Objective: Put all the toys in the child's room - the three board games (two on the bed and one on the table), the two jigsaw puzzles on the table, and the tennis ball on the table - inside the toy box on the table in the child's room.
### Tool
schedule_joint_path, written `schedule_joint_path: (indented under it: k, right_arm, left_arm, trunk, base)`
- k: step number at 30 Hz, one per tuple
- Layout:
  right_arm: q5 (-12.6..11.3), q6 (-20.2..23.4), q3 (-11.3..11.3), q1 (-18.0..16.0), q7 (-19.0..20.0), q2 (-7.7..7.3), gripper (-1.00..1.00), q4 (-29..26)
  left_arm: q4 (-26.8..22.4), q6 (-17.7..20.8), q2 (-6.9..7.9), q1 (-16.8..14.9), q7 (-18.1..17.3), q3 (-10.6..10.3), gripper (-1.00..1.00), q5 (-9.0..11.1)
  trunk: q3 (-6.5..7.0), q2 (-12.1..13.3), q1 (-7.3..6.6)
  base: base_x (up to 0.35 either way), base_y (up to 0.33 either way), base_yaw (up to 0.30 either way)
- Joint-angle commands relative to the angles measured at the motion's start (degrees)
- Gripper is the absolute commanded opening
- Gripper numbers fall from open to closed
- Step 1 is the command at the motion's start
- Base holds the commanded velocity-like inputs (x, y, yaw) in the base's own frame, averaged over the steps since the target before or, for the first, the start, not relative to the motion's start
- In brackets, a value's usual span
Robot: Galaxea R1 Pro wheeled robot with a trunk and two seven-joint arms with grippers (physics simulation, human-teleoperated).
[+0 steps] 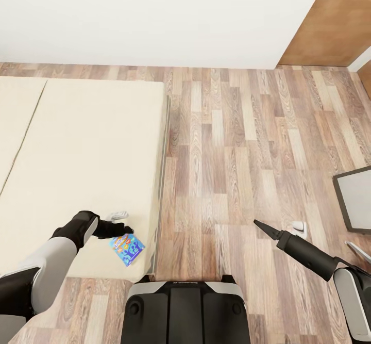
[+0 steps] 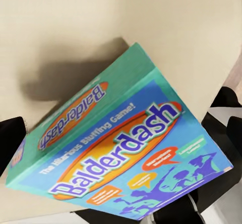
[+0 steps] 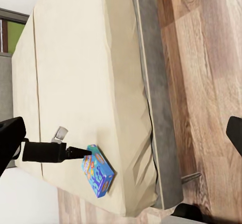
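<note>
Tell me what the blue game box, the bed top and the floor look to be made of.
Blue board game: looks like printed cardboard with a slightly glossy finish, given its sharp folded edges and its colourful lettering. Bed: its top is a plain matte beige cover, probably fabric, with a seam line but no visible weave. Floor: wood-look planks with grain and staggered joints; real wood or laminate cannot be told.

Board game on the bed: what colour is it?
Mostly blue board game, teal edges, orange logo; clearest in the left wrist view.

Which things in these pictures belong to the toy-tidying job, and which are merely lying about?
Job:
- small blue-and-green printed board game box
- beige-covered bed
- black left gripper

Lying about:
- grey dark-framed panel
- small white object on the wood-plank floor
</note>
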Motion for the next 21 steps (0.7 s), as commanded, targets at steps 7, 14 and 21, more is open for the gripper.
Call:
schedule_joint_path:
  k: [7, 14, 21]
  right_arm:
    - [-0.1, 0.3, 0.0, 0.0, 0.0, 0.03, 1.0, 0.0]
    - [0.0, 0.2, 0.1, 0.0, 0.0, 0.08, 1.0, 0.0]
    - [-0.1, 0.2, 0.2, 0.0, 0.0, 0.15, 1.0, 0.0]
  left_arm:
    - [-0.1, 0.3, 0.76, 1.0, -0.4, 0.6, 1.0, -0.7]
    - [-0.1, 0.3, 1.62, 1.3, -0.4, 0.5, 1.0, -0.8]
    - [0.0, 0.3, 1.52, 2.2, -0.4, 0.3, 1.0, -1.0]
  trunk:
    - [-0.06, -0.1, 0.03]
    - [-0.06, -0.1, 0.03]
    - [-0.06, -0.1, 0.03]
  base:
    - [0.0, 0.0, 0.0]
    - [0.0, 0.0, 0.0]
    - [0.0, 0.0, 0.0]
